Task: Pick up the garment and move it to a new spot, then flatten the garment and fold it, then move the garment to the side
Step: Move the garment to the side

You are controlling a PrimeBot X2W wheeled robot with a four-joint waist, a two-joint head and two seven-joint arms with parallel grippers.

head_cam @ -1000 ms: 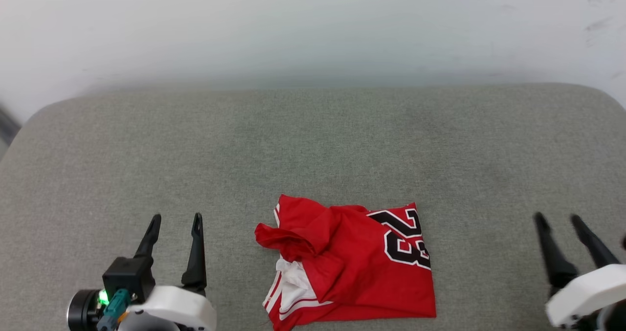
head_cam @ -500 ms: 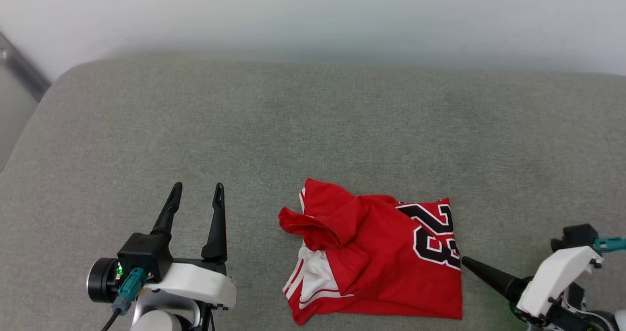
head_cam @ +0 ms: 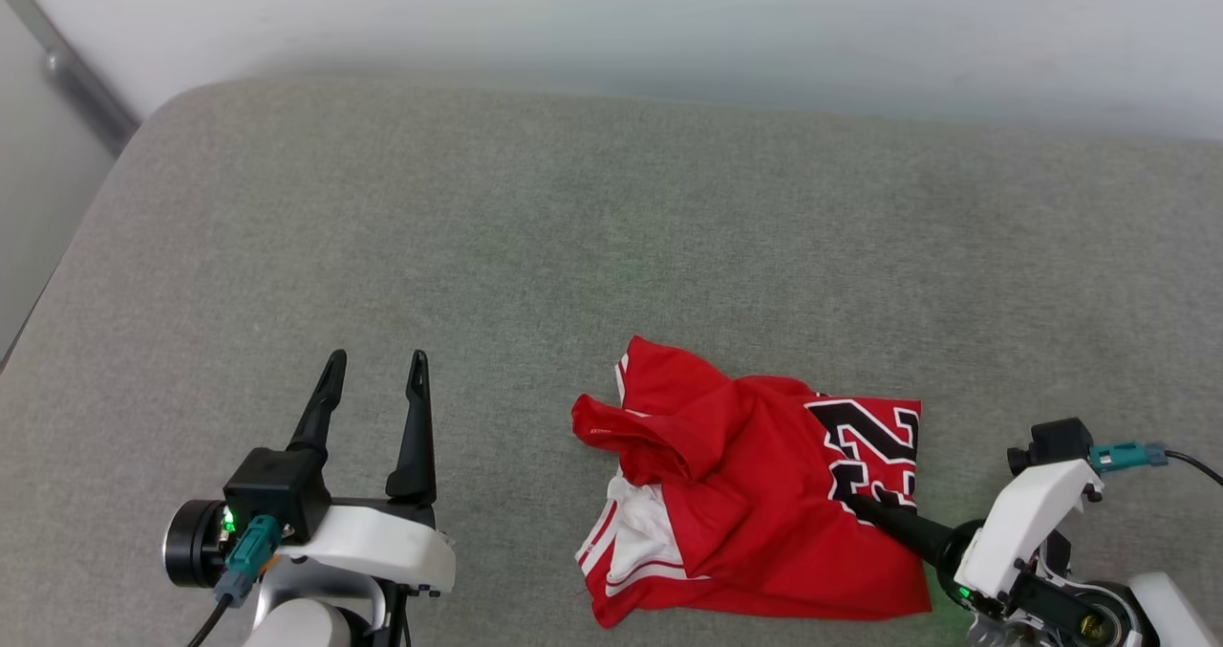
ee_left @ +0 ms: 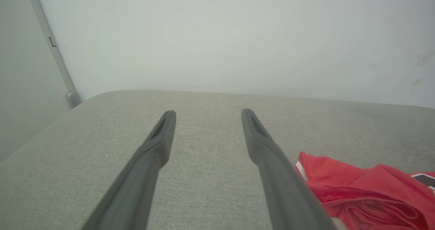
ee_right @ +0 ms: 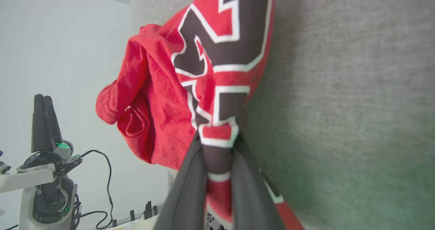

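The garment (head_cam: 755,523), a red jersey with white sleeve trim and a black "23", lies crumpled and partly folded on the grey cushion (head_cam: 611,246), near its front edge. My right gripper (head_cam: 850,504) reaches in from the right and is shut on the garment's right edge, by the number. In the right wrist view both fingers (ee_right: 190,175) pinch a fold of the printed cloth (ee_right: 217,73). My left gripper (head_cam: 375,365) hovers open and holds nothing, to the left of the garment and apart from it. From the left wrist, the garment (ee_left: 357,189) lies right of the open left gripper (ee_left: 207,112).
A pale wall (head_cam: 669,26) runs along the cushion's far edge. A grey metal strip (head_cam: 67,64) stands at the far left corner. The cushion's rounded left edge (head_cam: 67,274) drops off beside it.
The head camera has shifted. My right gripper swung in from the right, turned toward the garment and shut on its right edge. The left gripper stayed open.
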